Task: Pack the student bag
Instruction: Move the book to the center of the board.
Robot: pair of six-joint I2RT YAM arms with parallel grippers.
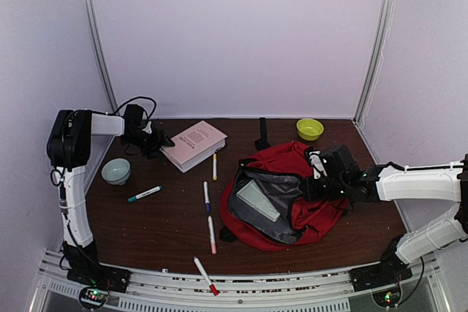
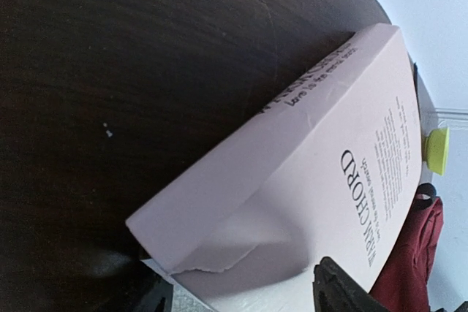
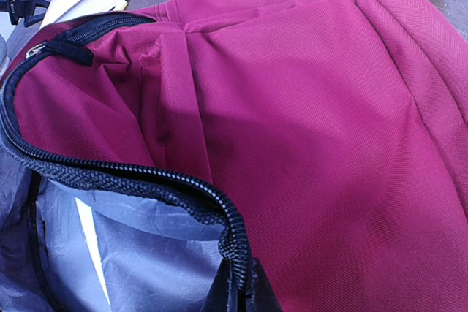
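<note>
The student bag [image 1: 311,213] lies on its back at the right of the dark wooden table [image 1: 161,231]. Its main compartment is unzipped and the grey lining faces up. A pale flat rectangle [image 1: 256,199] sits inside.

The right gripper [image 1: 316,165] is at the bag's far right rim. Its fingers are clenched on the black zip edge, which runs straight down into them in the right wrist view.

The left gripper [image 1: 164,141] is at the left corner of a pink paperback book [image 1: 194,143] lying flat at the back of the table. Its black fingers [image 2: 340,291] stand either side of that corner, but I cannot tell whether they are pressing on it.

The cover title ends in "CHORD". A spine line begins "Love is", and the rest is too blurred to read with confidence.

A lime green bowl [image 1: 309,129] stands just behind the bag, and a pale blue-green bowl [image 1: 115,171] stands near the left arm. Five markers lie loose:
- a teal-capped marker [image 1: 144,193]
- a yellow marker [image 1: 214,166] beside the book
- a blue-tipped marker [image 1: 207,196]
- a red-tipped marker [image 1: 212,235] left of the bag
- a second red-tipped marker [image 1: 205,275] at the near edge
</note>
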